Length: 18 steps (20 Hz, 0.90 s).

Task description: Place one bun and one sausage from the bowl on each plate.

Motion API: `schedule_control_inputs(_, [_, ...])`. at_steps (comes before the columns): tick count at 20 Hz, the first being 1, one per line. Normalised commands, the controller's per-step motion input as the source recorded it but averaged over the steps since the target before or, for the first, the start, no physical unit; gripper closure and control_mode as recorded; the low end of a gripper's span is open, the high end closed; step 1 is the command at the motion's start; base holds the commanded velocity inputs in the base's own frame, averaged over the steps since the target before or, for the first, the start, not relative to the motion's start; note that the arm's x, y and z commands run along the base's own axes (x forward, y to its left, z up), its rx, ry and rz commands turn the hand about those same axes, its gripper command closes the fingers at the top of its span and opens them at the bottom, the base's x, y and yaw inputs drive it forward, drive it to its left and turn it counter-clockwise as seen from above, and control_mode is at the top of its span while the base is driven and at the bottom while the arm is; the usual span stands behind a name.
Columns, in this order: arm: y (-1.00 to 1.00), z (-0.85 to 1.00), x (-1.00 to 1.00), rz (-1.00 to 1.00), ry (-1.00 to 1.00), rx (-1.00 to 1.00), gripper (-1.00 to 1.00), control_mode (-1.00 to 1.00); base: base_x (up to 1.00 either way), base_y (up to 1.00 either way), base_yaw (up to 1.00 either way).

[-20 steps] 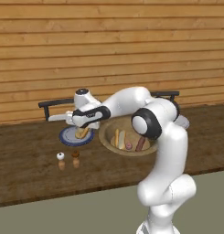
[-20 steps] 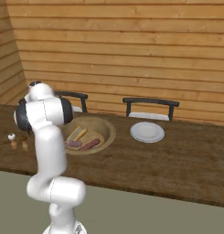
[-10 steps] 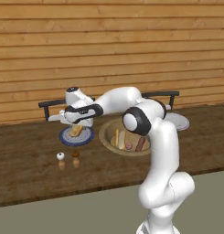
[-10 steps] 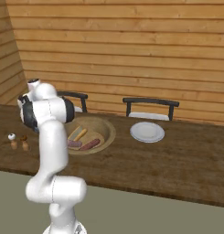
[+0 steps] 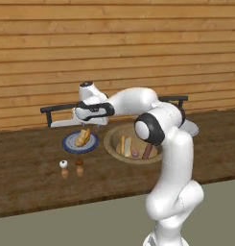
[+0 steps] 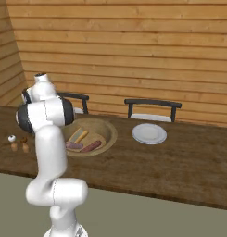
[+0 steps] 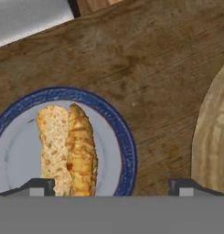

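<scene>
A bun [image 5: 82, 138] lies on the blue-rimmed plate [image 5: 69, 145], split open with its pale crumb face beside the golden crust. The gripper [image 7: 111, 185] hangs above the plate with its fingers [image 7: 38, 186] spread wide and nothing between them. The wooden bowl [image 5: 111, 135] sits just beside that plate, toward the arm's base, and holds one more bun [image 5: 128, 146] and at least one sausage [image 5: 146, 152]; the pinkish piece between them is too small to name. Near the blue-rimmed plate, on the side away from the wall, stand two small shakers [image 5: 64, 165]. A white plate [image 6: 149, 133] rests well apart, on the bowl's far side.
</scene>
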Motion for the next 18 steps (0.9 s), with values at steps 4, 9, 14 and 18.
schedule_control_inputs(4, [-1.00,0.65,-1.00,-0.05,0.00,0.09,-1.00,-1.00,0.00,0.00,0.00])
schedule_control_inputs(9, [-1.00,0.20,-1.00,-0.01,0.03,0.03,-1.00,-1.00,0.00,0.00,0.00])
schedule_control_inputs(14, [-1.00,-0.01,-1.00,-0.03,0.18,0.02,-1.00,-1.00,0.00,0.00,0.00])
schedule_control_inputs(18, [-0.42,-0.39,-0.46,0.00,0.34,-0.01,-1.00,-1.00,0.00,0.00,0.00])
